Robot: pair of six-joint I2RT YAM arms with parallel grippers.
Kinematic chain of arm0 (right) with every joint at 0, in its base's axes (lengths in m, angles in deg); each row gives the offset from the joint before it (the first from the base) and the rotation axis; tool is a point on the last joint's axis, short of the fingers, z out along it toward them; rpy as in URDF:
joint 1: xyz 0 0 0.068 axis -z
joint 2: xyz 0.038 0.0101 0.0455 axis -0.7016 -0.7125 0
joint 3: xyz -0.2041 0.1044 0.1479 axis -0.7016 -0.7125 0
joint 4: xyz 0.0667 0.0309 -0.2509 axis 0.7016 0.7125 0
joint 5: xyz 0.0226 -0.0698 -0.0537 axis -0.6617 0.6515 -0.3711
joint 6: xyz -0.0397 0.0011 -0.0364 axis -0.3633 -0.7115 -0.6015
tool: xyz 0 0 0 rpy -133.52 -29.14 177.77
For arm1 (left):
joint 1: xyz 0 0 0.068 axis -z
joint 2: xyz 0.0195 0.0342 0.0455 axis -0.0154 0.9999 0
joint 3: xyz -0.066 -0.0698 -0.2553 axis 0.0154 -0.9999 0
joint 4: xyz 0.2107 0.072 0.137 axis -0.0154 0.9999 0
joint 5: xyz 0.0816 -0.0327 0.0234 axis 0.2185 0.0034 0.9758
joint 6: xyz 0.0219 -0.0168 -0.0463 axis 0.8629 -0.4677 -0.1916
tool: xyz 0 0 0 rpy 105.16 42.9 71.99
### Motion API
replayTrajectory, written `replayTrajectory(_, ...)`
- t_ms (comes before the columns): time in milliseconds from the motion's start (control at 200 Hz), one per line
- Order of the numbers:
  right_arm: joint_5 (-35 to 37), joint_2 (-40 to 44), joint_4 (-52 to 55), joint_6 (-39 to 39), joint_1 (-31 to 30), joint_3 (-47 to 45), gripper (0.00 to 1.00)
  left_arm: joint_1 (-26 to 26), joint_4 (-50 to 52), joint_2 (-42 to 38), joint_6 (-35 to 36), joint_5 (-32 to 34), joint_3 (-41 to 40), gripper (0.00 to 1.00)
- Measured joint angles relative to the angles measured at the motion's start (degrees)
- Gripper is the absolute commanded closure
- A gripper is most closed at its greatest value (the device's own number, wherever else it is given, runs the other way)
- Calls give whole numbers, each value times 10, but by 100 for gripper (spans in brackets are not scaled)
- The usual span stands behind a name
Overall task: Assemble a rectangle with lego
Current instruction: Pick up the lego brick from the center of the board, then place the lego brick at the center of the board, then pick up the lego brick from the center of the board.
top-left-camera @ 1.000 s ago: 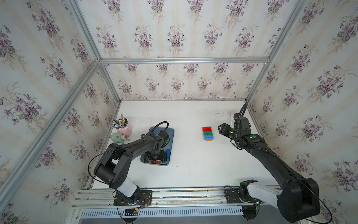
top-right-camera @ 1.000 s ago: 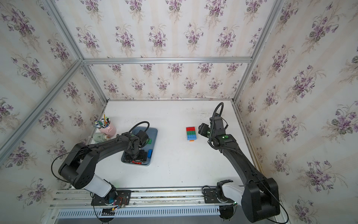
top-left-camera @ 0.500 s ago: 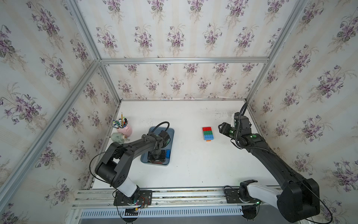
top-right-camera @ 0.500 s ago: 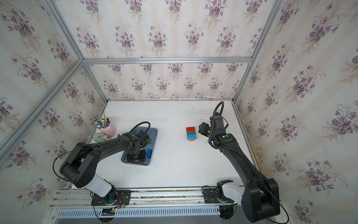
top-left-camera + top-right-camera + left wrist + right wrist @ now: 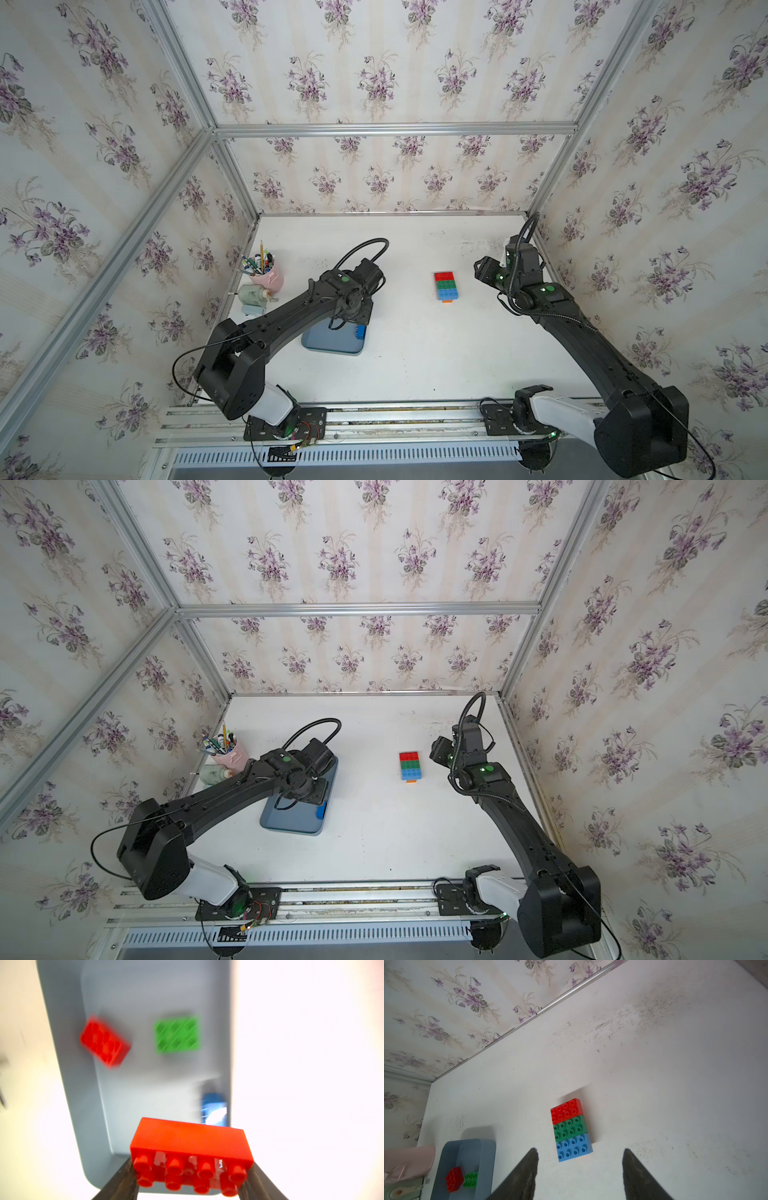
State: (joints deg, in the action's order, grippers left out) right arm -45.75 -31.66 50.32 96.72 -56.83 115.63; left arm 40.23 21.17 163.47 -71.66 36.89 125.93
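Roughly half-wide, left gripper [image 5: 190,1171] around red brick [image 5: 191,1142]

Stereo overhead; both wrist views share tray [image 5: 135,1088]

The white table [image 5: 415,374] is scuffed grey toward 1 o'clock. At 2 o'clock from its middle, three bricks [image 5: 445,285] lie touching in a row: red farthest, then green, then blue, with an orange sliver at the blue's near edge. A grey-blue tray [image 5: 332,349] sits at 8 o'clock. At 10 o'clock, by the edge, are a pink cup [image 5: 272,277] of pens and a pale bottle [image 5: 252,293] just beside it.
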Motion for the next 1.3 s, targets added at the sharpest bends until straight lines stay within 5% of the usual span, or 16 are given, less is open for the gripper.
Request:
replayTrajectory(275,68,81,57,32,88,-35,36,121,-32,125,223,-8,100,41)
replayTrajectory(669,111,170,97,52,100,-58,35,136,-62,258,423,-49,112,34)
replayTrajectory(829,106,175,106,56,100,-57,33,135,-82,265,467,-61,108,27)
replayTrajectory(944,97,182,110,56,100,-53,19,135,-89,272,484,-62,112,20)
replayTrajectory(1079,78,190,122,45,100,-41,16,135,-106,257,490,-62,97,16)
replayTrajectory(1299,39,198,154,13,100,18,19,134,-186,99,452,-48,22,1)
